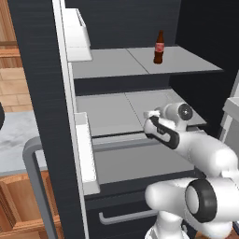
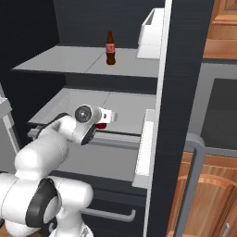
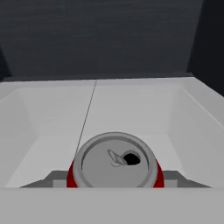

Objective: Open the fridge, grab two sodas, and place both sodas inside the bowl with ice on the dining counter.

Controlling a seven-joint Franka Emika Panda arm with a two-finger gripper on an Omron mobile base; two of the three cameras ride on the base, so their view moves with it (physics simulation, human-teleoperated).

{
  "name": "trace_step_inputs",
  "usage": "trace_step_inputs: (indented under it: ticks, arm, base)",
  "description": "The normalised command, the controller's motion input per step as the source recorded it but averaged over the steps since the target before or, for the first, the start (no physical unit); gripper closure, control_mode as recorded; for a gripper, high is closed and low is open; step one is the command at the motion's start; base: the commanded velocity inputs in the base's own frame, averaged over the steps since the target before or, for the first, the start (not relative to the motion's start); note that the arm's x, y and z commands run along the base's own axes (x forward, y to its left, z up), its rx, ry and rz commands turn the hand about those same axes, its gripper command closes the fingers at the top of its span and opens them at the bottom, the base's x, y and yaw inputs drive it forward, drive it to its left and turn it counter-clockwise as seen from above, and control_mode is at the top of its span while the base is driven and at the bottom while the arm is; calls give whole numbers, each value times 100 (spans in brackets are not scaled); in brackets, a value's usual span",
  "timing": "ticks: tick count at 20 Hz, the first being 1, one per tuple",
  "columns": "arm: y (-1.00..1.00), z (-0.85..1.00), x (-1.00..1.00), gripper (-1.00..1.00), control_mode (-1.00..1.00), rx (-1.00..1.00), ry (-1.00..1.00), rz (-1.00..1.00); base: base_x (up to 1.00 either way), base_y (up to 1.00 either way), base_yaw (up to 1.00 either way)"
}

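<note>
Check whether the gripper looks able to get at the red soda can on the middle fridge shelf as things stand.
Probably yes: the fridge stands open, and the gripper is already at the red can with nothing between them.

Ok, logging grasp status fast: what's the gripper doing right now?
Gripper: at the red soda can on the fridge's middle shelf; whether the fingers grip it cannot be told.
</note>
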Motion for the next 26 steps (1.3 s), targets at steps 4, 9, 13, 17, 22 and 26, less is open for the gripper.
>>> trace_step_inputs:
  ticks: [4,9,13,17,22,26]
  arm:
    - [1,78,-62,100,-100,0,16,-2]
    - [0,67,-70,100,-100,0,15,0]
    - [-1,27,-92,100,-100,0,3,0]
    - [-3,2,-100,100,-100,1,0,0]
    - [0,13,-97,100,-100,0,0,0]
    - [3,9,-89,100,-100,0,0,0]
  base:
    - [0,0,0]
    - [0,0,0]
    - [0,0,0]
    - [0,0,0]
    - [0,0,0]
    - [0,0,0]
